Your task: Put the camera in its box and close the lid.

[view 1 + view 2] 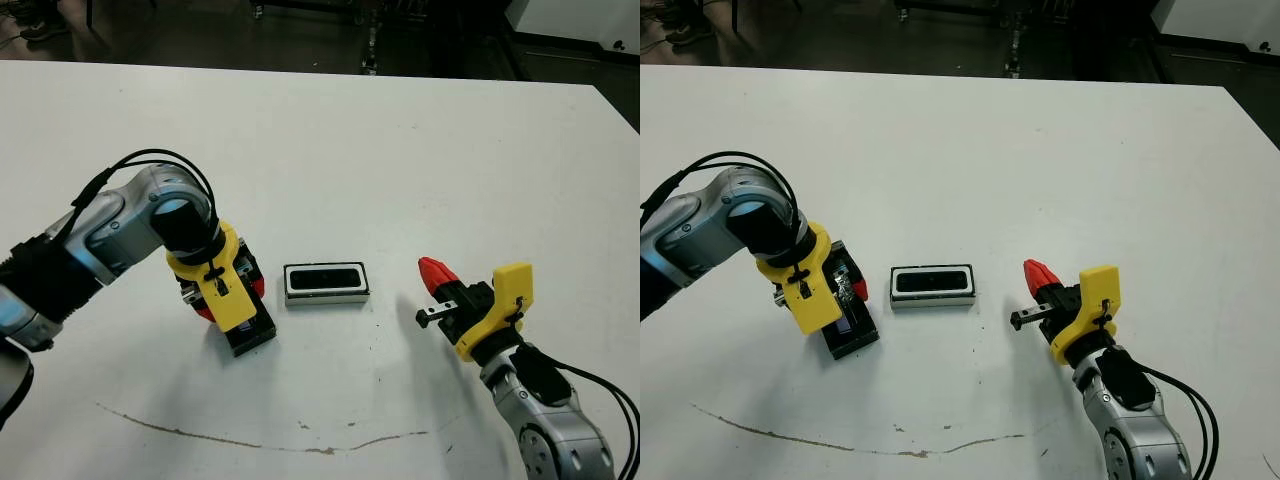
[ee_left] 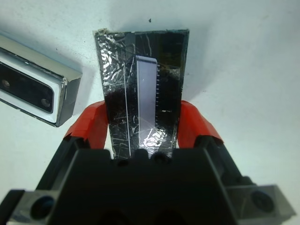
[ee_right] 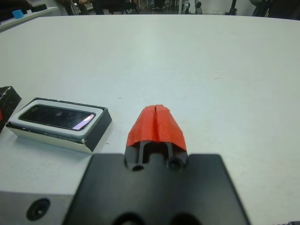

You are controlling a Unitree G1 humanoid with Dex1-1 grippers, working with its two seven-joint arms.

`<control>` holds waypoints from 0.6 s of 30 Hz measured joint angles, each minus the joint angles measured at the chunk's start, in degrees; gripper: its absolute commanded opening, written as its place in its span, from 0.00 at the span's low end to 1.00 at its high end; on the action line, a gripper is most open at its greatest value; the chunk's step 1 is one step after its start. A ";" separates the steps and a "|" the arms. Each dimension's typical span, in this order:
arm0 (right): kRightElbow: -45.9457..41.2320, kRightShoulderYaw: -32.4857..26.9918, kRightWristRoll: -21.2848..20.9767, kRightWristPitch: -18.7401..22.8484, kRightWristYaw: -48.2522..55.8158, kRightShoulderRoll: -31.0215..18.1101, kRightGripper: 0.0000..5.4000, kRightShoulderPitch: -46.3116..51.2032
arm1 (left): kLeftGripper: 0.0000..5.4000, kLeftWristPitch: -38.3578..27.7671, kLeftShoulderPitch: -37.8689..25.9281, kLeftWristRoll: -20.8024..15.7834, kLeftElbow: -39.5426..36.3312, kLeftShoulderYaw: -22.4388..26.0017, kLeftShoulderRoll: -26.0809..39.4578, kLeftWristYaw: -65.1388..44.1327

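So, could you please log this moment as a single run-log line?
camera: in box | lid: held in left claw, beside box | right claw: shut, empty | box: uncovered

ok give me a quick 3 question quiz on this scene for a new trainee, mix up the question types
1. True or false: the camera already lies inside the box.
2. Which gripper grips the lid?
A. left gripper
B. right gripper
C. neither
3. Fill in the blank: the right gripper's red fingers are pressed ____ with nothing between them.

Key
1. True. The dark glossy bar sits in the white-walled box, which is uncovered.
2. A. The left gripper's red fingers clamp the lid's two long sides, beside the box on the table.
3. Together. The right gripper hangs on the other side of the box, shut and empty.
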 measured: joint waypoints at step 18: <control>0.31 0.26 -0.08 -0.08 -0.04 -0.04 0.00 -0.16 | 0.57 25.89 -14.64 -14.29 31.82 -2.42 -8.14 -1.25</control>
